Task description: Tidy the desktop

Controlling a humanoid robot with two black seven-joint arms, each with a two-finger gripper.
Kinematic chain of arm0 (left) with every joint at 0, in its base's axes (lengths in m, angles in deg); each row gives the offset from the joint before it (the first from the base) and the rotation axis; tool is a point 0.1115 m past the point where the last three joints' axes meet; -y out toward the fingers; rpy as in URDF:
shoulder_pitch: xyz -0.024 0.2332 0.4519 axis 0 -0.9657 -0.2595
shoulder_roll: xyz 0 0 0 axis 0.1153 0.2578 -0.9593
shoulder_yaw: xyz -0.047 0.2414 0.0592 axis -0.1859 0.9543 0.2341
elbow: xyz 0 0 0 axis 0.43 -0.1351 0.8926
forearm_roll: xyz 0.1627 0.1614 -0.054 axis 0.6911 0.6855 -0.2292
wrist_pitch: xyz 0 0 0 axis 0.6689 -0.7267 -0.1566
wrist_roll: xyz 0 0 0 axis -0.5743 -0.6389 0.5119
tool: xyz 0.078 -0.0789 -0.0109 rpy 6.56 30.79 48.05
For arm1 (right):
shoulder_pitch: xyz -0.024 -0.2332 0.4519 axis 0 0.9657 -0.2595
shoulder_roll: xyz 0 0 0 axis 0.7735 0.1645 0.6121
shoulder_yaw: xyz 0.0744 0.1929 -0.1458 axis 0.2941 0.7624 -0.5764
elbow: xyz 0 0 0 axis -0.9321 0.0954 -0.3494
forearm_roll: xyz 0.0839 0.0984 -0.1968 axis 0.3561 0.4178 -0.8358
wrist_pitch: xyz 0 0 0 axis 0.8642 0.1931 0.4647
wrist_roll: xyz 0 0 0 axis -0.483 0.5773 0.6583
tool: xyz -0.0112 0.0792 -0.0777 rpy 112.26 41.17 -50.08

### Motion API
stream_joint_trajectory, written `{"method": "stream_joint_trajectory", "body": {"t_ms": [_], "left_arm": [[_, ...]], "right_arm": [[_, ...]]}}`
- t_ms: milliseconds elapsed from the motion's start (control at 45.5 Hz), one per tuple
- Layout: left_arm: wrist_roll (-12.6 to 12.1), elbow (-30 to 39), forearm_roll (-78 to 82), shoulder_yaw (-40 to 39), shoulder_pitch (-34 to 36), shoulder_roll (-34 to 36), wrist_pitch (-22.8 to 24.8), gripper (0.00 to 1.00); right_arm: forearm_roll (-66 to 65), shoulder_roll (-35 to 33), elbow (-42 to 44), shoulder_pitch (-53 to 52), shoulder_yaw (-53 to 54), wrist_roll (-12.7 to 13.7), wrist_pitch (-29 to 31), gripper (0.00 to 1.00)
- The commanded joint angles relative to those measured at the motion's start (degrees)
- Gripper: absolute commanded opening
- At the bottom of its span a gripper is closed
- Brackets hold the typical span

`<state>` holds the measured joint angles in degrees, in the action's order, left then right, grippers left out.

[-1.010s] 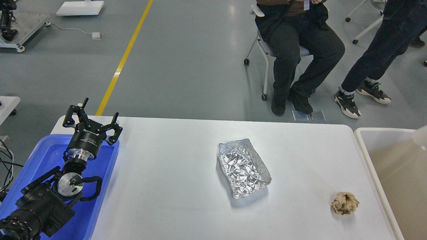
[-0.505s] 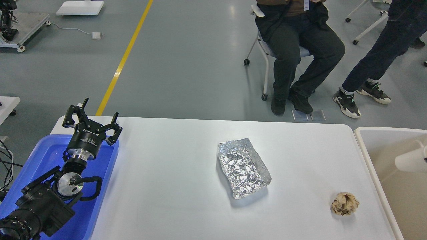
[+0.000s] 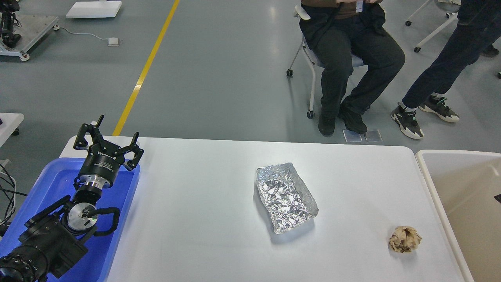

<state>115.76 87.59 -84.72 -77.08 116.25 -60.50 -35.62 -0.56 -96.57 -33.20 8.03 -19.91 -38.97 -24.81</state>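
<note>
Head view: left pincer (image 3: 106, 138) spread, empty, over blue tray (image 3: 129, 188) at worktop (image 3: 195, 219) left edge; foil tray (image 3: 285, 197) centre, paper ball (image 3: 404, 239) near right bin (image 3: 430, 184); wide bare stretch between.

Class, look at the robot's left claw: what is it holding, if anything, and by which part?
Nothing. The left claw is open and empty above the blue tray, apart from the foil tray.
</note>
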Motion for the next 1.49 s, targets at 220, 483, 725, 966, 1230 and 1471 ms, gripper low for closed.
{"method": "stream_joint_trajectory", "body": {"t_ms": [220,483,725,966,1230,1471], "left_arm": [[0.0,0.0,0.0,0.0,0.0,0.0,0.1,1.00],[0.0,0.0,0.0,0.0,0.0,0.0,0.1,1.00],[0.0,0.0,0.0,0.0,0.0,0.0,0.1,1.00],[0.0,0.0,0.0,0.0,0.0,0.0,0.1,1.00],[0.0,0.0,0.0,0.0,0.0,0.0,0.1,1.00],[0.0,0.0,0.0,0.1,0.1,-0.1,0.0,1.00]], "right_arm": [[0.0,-0.2,-0.1,-2.2,2.8,-0.2,-0.1,1.00],[2.1,-1.4,-1.3,-6.1,22.6,0.1,1.1,1.00],[15.5,-2.0,-6.6,-9.7,31.7,5.6,6.2,1.00],[30.1,-6.1,-19.5,-10.4,31.7,11.7,9.1,1.00],[34.6,-5.8,-31.4,-10.4,31.7,14.1,10.7,1.00],[38.3,-2.8,-35.7,-9.9,31.6,18.7,11.1,1.00]]}}
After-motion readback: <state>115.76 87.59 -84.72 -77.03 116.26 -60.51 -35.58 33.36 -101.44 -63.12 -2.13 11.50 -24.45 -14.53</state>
